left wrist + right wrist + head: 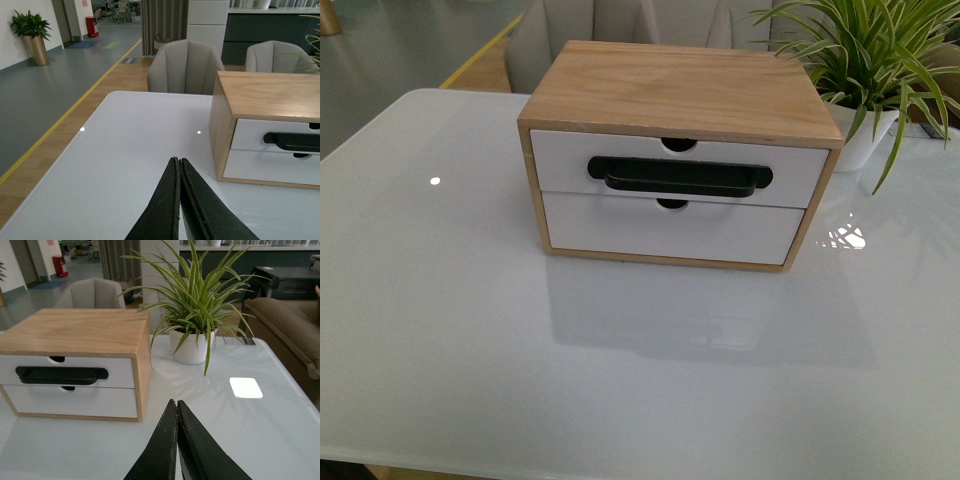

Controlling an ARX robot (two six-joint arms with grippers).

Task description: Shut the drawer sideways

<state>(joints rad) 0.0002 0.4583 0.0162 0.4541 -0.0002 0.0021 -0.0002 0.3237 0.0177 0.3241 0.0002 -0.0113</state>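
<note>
White glossy desk, chairs behind. Left gripper and right gripper are both pinched closed on nothing, well back from the drawer, which already looks flush in its wooden box. Seems basically done.

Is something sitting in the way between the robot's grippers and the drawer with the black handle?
No, nothing visible. Only bare white table lies between the drawer and both shut grippers, left gripper and right gripper. The potted plant stands off to the side.

A glossy white table carries a wooden drawer cabinet and potted plant.
</note>
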